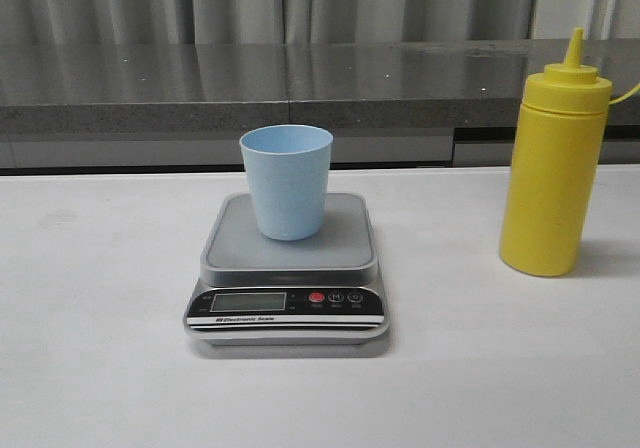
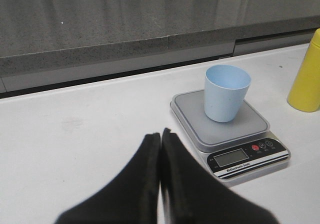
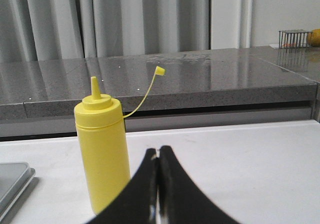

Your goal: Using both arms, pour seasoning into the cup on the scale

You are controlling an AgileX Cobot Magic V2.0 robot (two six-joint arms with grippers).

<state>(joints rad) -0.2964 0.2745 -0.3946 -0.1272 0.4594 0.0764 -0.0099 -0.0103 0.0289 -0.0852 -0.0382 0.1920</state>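
Left wrist view showed the left gripper [image 2: 160, 136] with jaws clenched on nothing, above bare white counter [image 2: 75, 134]. The right gripper [image 3: 158, 154] was likewise pressed closed and empty, near the seasoning [image 3: 102, 154]. Farther out, the cup [image 1: 286, 181] stood upright on the scale [image 1: 287, 273], the seasoning bottle well apart to its right.

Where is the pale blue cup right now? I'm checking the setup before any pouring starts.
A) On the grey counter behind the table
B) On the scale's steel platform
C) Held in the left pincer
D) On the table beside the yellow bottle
B: the cup stands upright on the platform of the scale, apart from the yellow bottle, and the left pincer is shut on nothing.
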